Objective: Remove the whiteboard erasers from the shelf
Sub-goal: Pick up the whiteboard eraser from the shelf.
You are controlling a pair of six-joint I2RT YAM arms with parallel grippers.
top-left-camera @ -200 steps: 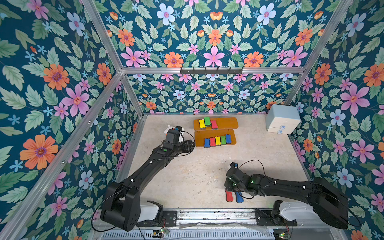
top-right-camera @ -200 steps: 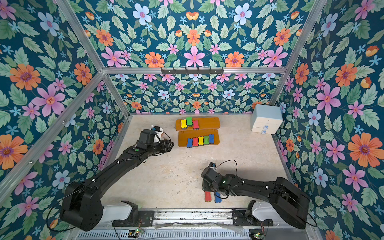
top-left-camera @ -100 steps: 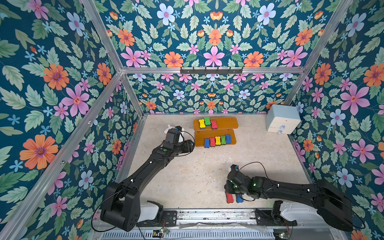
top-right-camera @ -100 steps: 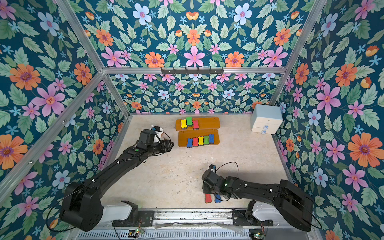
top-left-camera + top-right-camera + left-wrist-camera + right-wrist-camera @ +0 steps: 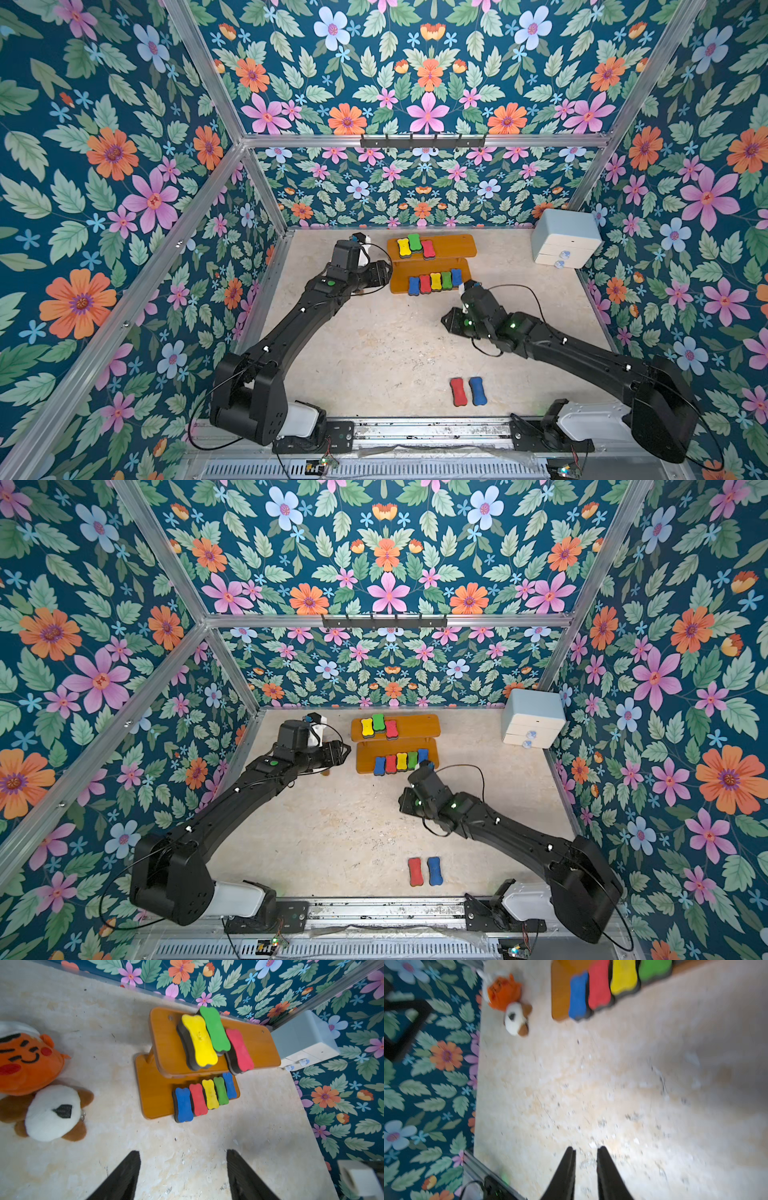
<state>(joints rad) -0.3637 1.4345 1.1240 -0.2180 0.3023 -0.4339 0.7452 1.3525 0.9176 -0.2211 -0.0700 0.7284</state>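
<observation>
Black left end effector (image 5: 182, 1151), wide and empty, faces the shelf (image 5: 166, 1043); right end effector (image 5: 586, 1148), barely parted, empty, tilts downward.

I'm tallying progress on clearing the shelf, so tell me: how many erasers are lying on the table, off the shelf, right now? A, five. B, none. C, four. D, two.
D: a red eraser and a blue eraser lie side by side on the table, while the other eight visible ones sit on the shelf.
</observation>
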